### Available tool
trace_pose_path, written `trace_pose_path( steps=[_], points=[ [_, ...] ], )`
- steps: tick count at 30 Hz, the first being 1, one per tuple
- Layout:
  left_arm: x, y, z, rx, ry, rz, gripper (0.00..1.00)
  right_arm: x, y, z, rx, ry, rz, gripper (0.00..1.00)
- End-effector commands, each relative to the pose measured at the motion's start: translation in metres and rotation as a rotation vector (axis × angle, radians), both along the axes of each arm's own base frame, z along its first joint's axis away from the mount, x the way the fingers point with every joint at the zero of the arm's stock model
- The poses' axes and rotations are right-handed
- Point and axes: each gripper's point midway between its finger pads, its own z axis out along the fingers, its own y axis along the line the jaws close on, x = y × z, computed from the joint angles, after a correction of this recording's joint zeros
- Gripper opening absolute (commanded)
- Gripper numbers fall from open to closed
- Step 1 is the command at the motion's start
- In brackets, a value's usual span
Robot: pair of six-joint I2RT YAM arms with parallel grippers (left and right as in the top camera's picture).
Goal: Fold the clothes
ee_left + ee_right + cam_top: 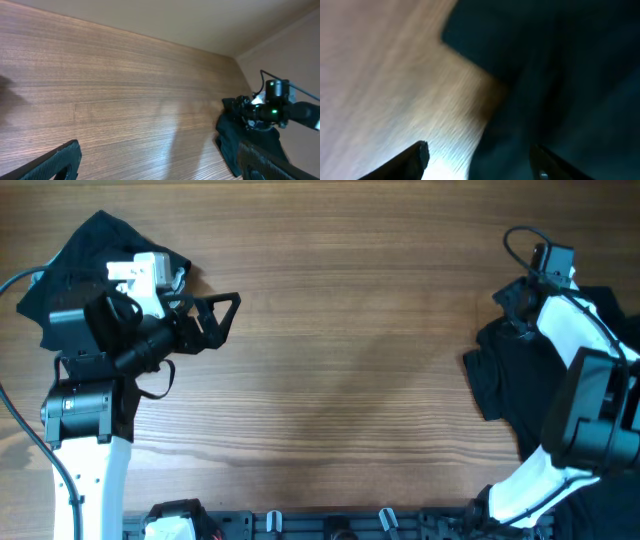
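right gripper (pixel 480 162): fingers apart, nothing between them, at the edge of the black clothes pile (pixel 560 75). The view is blurred, so I can't say if the tips touch fabric; probably just above it.

left gripper (pixel 225 320): fingers wide apart, empty, over bare table (pixel 350 380), pointing toward centre.

clothes location: the main pile is heaped on the table's right side under the right arm, crumpled, layers overlapping. A second black garment (pixel 85 240) is bunched at the far left, partly under the left arm.

handling: light, limp, zero stiffness. It will drape and bunch and won't hold shape when lifted. Pinch a hem or sleeve corner at the pile's left edge, one layer only, then drag it flat onto the open centre.

materials: the cloth is matte and soft, creased, with an irregular outline. The table is a smooth, flat wood-grain surface, so cloth should slide ok.
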Motion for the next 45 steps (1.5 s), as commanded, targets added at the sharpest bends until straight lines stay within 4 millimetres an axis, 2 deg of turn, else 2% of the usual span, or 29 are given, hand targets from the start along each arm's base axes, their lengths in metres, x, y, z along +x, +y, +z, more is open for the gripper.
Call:
trace_pose_path(
  steps=[1, 3, 4, 5, 6, 7, 10, 13, 14, 16, 18, 19, 20, 21, 22, 23, 25, 26, 28, 30, 32, 33, 34, 35, 37, 38, 41, 43, 45],
  points=[
    [-0.002, -0.003, 0.009, -0.014, -0.013, -0.012, 1.0, -0.007, -0.012, -0.029, -0.013, 0.051, -0.074, 0.7],
    [-0.002, -0.003, 0.009, -0.014, -0.013, -0.012, 1.0, -0.004, -0.006, -0.042, 0.022, 0.053, -0.059, 0.68],
    [-0.002, -0.003, 0.009, -0.014, -0.012, -0.012, 1.0, -0.001, 0.0, -0.047, 0.058, 0.047, -0.044, 0.62],
    [-0.002, -0.003, 0.009, -0.014, -0.012, -0.012, 1.0, 0.002, 0.011, -0.053, 0.118, 0.039, -0.019, 0.35],
    [-0.002, -0.003, 0.009, -0.014, -0.012, -0.012, 1.0, 0.004, 0.025, -0.057, 0.181, 0.033, -0.014, 0.15],
    [-0.002, -0.003, 0.009, -0.014, -0.012, -0.012, 1.0, 0.006, 0.033, -0.058, 0.195, 0.033, 0.003, 0.06],
    [-0.002, -0.003, 0.009, -0.014, -0.012, -0.012, 1.0, 0.026, 0.089, -0.053, 0.227, -0.008, 0.144, 0.04],
    [-0.001, -0.003, 0.009, -0.014, -0.013, -0.012, 1.0, 0.041, 0.175, -0.045, 0.273, -0.061, 0.332, 0.04],
    [-0.001, -0.003, 0.009, -0.013, -0.013, -0.012, 1.0, 0.04, 0.23, -0.04, 0.349, -0.082, 0.416, 0.04],
    [0.0, 0.0, 0.009, -0.005, -0.018, 0.003, 1.0, 0.03, 0.303, -0.032, 0.418, -0.108, 0.533, 0.04],
    [0.006, 0.01, 0.008, 0.022, -0.025, 0.052, 1.0, -0.006, 0.411, -0.018, 0.451, -0.157, 0.787, 0.04],
    [0.007, 0.013, 0.009, 0.023, -0.032, 0.063, 1.0, -0.025, 0.451, -0.011, 0.448, -0.191, 0.932, 0.11],
    [0.008, 0.016, 0.011, 0.024, -0.04, 0.072, 1.0, -0.052, 0.493, -0.002, 0.434, -0.225, 1.123, 0.36],
    [0.01, 0.019, 0.012, 0.024, -0.047, 0.081, 1.0, -0.072, 0.518, 0.007, 0.397, -0.244, 1.26, 0.67],
    [0.01, 0.02, 0.012, 0.025, -0.048, 0.084, 1.0, -0.078, 0.524, 0.014, 0.379, -0.251, 1.296, 0.8],
    [0.009, 0.019, 0.013, 0.018, -0.048, 0.075, 1.0, -0.072, 0.519, 0.033, 0.338, -0.272, 1.274, 0.86],
    [0.008, 0.015, 0.015, 0.004, -0.055, 0.049, 1.0, -0.043, 0.47, 0.079, 0.245, -0.323, 1.154, 0.87],
    [0.01, 0.013, 0.014, 0.003, -0.054, 0.043, 1.0, -0.026, 0.429, 0.109, 0.199, -0.347, 1.071, 0.87],
    [0.013, 0.004, 0.001, -0.002, -0.007, 0.016, 1.0, -0.01, 0.377, 0.143, 0.156, -0.383, 0.987, 0.87],
    [0.024, -0.016, -0.039, 0.027, 0.118, -0.029, 1.0, -0.005, 0.302, 0.18, 0.122, -0.403, 0.854, 0.84],
    [0.037, -0.036, -0.093, 0.133, 0.244, -0.046, 0.93, -0.014, 0.258, 0.2, 0.134, -0.407, 0.809, 0.76],
    [0.047, -0.051, -0.129, 0.215, 0.299, -0.065, 0.8, -0.024, 0.24, 0.204, 0.151, -0.388, 0.799, 0.56],
    [0.055, -0.068, -0.155, 0.252, 0.324, -0.093, 0.65, -0.034, 0.227, 0.199, 0.157, -0.34, 0.782, 0.47],
    [0.061, -0.085, -0.177, 0.266, 0.332, -0.13, 0.58, -0.043, 0.221, 0.191, 0.166, -0.288, 0.769, 0.43],
    [0.068, -0.102, -0.205, 0.295, 0.346, -0.157, 0.54, -0.053, 0.219, 0.18, 0.17, -0.226, 0.778, 0.44],
    [0.069, -0.105, -0.229, 0.334, 0.377, -0.155, 0.5, -0.059, 0.218, 0.174, 0.175, -0.19, 0.78, 0.44],
    [0.068, -0.101, -0.273, 0.395, 0.449, -0.134, 0.09, -0.06, 0.209, 0.17, 0.122, -0.165, 0.771, 0.44],
    [0.067, -0.094, -0.291, 0.429, 0.486, -0.112, 0.04, -0.059, 0.205, 0.17, 0.104, -0.16, 0.761, 0.44],
    [0.071, -0.063, -0.313, 0.537, 0.531, 0.043, 0.04, -0.059, 0.198, 0.168, 0.07, -0.146, 0.741, 0.45]
  ],
)
